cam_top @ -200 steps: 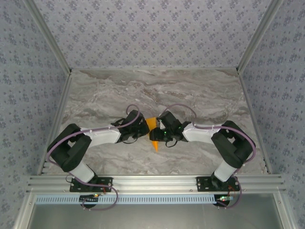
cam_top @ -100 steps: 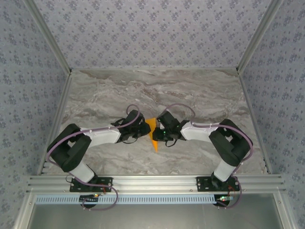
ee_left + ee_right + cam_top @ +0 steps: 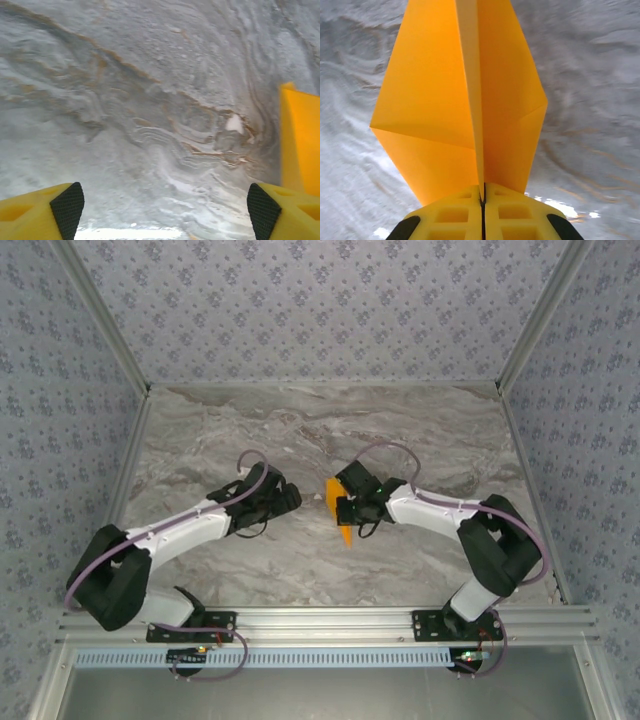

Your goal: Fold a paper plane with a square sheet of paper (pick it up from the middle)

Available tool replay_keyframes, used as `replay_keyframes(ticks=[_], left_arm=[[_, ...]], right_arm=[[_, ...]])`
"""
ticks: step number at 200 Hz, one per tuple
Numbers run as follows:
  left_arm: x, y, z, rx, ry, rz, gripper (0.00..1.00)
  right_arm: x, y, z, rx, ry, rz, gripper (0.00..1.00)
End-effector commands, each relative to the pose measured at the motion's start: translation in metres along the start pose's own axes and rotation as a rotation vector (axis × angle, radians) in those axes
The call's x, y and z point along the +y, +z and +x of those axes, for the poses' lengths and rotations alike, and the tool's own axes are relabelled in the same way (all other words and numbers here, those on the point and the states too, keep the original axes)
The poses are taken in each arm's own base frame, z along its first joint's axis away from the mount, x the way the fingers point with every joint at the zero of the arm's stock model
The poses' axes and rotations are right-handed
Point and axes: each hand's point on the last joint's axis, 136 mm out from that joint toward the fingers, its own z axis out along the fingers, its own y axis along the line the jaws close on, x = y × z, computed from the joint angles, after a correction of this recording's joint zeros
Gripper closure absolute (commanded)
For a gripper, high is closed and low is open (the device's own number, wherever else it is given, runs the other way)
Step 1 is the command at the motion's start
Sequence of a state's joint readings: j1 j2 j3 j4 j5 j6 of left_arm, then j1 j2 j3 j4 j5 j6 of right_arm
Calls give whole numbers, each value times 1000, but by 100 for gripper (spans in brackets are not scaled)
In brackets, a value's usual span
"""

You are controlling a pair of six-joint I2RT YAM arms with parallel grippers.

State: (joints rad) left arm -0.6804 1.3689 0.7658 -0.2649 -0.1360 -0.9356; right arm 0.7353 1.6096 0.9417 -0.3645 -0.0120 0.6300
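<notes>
The square sheet of paper is now folded into a narrow orange paper plane [image 3: 346, 533] with a centre crease [image 3: 470, 90], held just above the middle of the marble table. My right gripper [image 3: 348, 508] is shut on its centre fold, and in the right wrist view the yellow fingers [image 3: 455, 215] pinch the fold while the wings [image 3: 425, 100] spread to both sides. My left gripper [image 3: 291, 498] stands open to the left of the plane and apart from it. Marble shows between its fingertips [image 3: 67, 205], and the plane's edge [image 3: 300, 135] is at the far right of the left wrist view.
The marble tabletop [image 3: 300, 430] is walled by patterned panels on the left, back and right. An aluminium rail [image 3: 320, 622] runs along the near edge, where both arm bases are bolted.
My left gripper opened, let go of the plane and drew back to the left. My right gripper closed on the plane's centre fold and carried it slightly right.
</notes>
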Motion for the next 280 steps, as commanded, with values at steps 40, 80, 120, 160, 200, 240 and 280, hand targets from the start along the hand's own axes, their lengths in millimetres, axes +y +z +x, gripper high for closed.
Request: replay_keyframes(ticks=[40,80,120,160,200,240,280], left_arm=[[27,-8,-4,-19,10,-120,1],[29,-8,-3,-18,3,-120,1],[34,-7,-1,-11,-2,-134,1],[38,-8,1,-7,-5,-142,1],[43,-10,1,-9,-7,-151,1],[44,-12,2,-11,-13,-148,1],[47,-11,5,0,-12,-154,1]], right_arm=[[-33,12,4,56,-6,173,85],[-34,21,6,73,0,189,82],[-41,32,13,103,-2,220,83],[-41,36,13,109,27,227,89],[-18,10,-50,-18,-28,231,91],[-17,29,-101,-67,-25,261,91],[-21,41,-133,-96,-30,302,88]])
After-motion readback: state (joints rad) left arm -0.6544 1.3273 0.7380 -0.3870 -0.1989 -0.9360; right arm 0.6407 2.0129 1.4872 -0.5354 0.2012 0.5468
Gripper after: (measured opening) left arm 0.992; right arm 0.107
